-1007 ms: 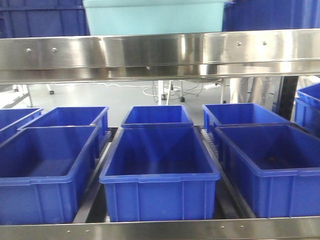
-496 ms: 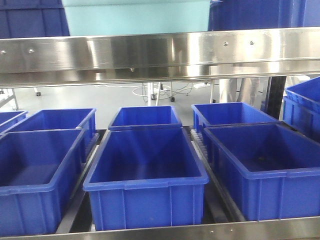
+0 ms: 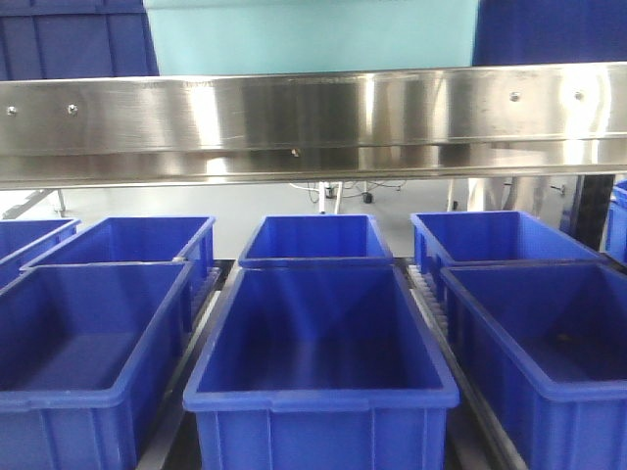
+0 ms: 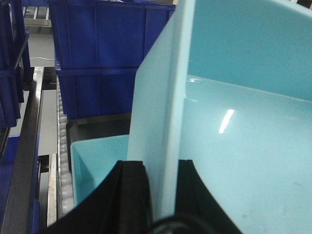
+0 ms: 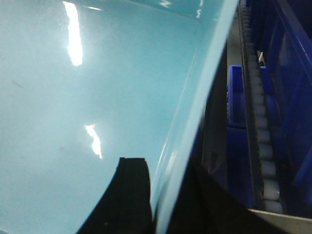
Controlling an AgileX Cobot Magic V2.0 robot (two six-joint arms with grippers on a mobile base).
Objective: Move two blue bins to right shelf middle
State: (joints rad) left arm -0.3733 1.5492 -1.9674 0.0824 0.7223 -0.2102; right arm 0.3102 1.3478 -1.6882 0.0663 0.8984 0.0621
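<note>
Pale blue plastic fills most of both wrist views, where the pale blue bin (image 3: 309, 34) is clamped from two sides. In the left wrist view the left hand (image 4: 159, 168) sits at the bottom centre of the frame. Its two black fingers (image 4: 131, 195) are closed on the bin's upright wall, one on each face. In the right wrist view the right hand (image 5: 164, 168) grips the bin's thin rim the same way, with a dark finger on either side of the edge at the bottom of the frame.

From the front, the bin sits at the top centre of the frame, above the steel shelf rail (image 3: 313, 117) that crosses the whole width. The upper dark blue bins (image 3: 78, 39) flank it at the upper left and upper right. Below the rail the lower dark blue bins (image 3: 318, 343) stand in two rows, open side up, with one large bin in the lower centre.

In the left wrist view the corner of a second pale blue bin (image 4: 97, 161) shows at the lower left, just beside the gripped wall. Whether the two are nested cannot be told. Above that corner lies a black tray (image 4: 97, 124), with stacked dark blue crates (image 4: 107, 48) at the top of the frame. A roller track (image 4: 61, 146) runs down the left side.
</note>
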